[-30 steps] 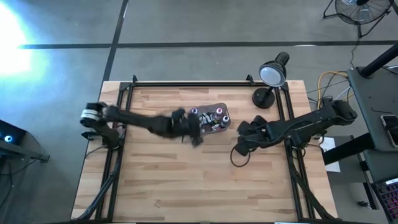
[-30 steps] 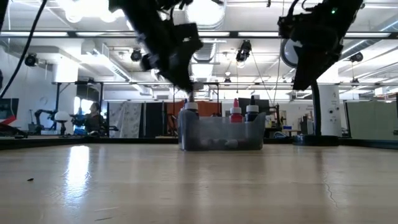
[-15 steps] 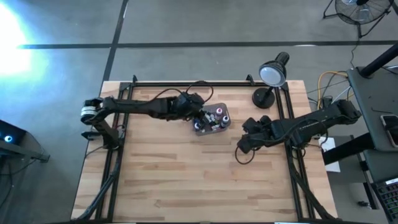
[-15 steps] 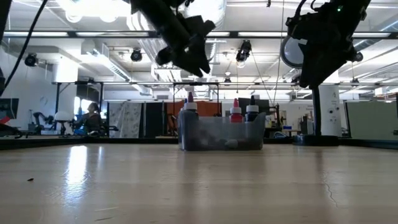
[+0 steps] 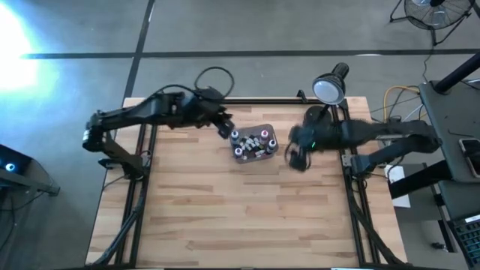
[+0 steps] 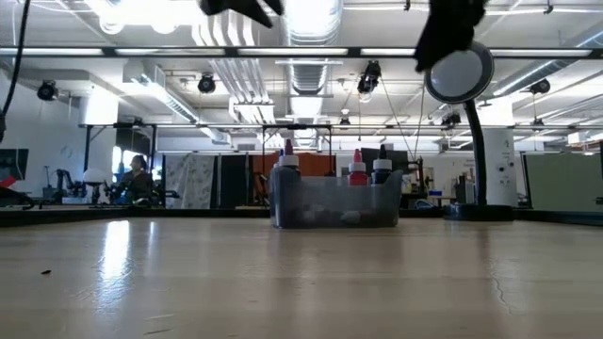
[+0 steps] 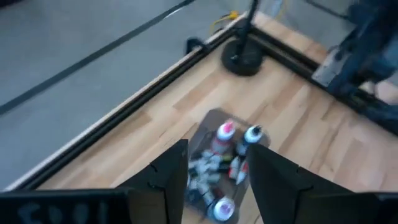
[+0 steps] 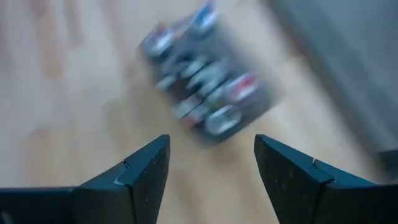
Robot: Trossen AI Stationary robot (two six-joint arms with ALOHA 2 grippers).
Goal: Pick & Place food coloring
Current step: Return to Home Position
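Wooden bench (image 5: pixel 225 217) from above: the smoky tub (image 5: pixel 274 144) sits toward the far edge, the bottles (image 5: pixel 252 139) inside it, none visible loose on the boards. Left hand (image 5: pixel 223 129) hovers just beside the tub; right hand (image 5: pixel 296 156) hangs near its other side, by the lamp (image 5: pixel 330 86). At bench level, three capped bottles stand above the tub's rim. Left wrist camera: fingers spread, nothing between them, tub beyond. Right wrist camera: likewise parted and empty. Such bottles look light, stiff and smooth, likely to roll or slip; a pinch across the body under the cap seems safest.
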